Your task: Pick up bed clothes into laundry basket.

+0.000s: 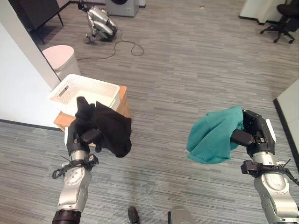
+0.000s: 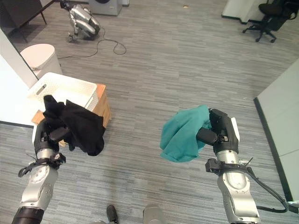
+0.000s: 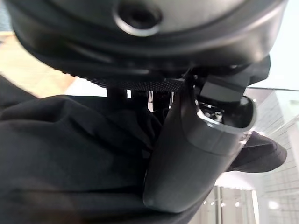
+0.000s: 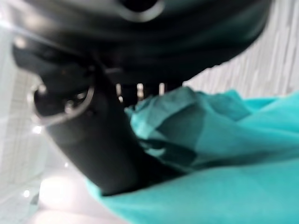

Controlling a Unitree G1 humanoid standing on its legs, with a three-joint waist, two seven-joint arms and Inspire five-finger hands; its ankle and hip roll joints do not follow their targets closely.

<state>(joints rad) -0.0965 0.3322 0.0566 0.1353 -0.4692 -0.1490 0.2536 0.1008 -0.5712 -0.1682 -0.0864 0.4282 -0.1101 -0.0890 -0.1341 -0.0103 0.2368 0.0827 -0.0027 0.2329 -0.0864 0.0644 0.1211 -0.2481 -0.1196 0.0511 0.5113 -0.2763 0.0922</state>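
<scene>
The left hand (image 1: 80,135) has its thumb and fingers (image 3: 187,154) curled round a black garment (image 1: 106,127), pinching a fold of it; in the left wrist view the dark cloth bunches up against the thumb and fills the space past it. The garment hangs from the hand in the air, draping down toward the floor, with one end standing up above the hand. Just behind it sits a white laundry basket (image 1: 88,87) with latticed walls and a slot handle, resting on a low wooden box (image 1: 122,103); the black cloth overlaps the basket's near rim in the head views, but whether it touches is not clear.

The right hand (image 2: 219,128) has its thumb and fingers (image 4: 93,140) closed on a teal garment (image 2: 182,134), the thumb pressed into the folds. The teal cloth hangs from the hand toward the robot's left, above the grey plank floor (image 1: 187,70), well apart from the basket and from the black garment.

Beside the basket stands a round pale pink bin (image 1: 60,59) against a white wall panel. Farther off on the floor lies a silver machine (image 1: 100,23) with a dark cord, and a black office chair (image 1: 285,21) stands in the far corner.
</scene>
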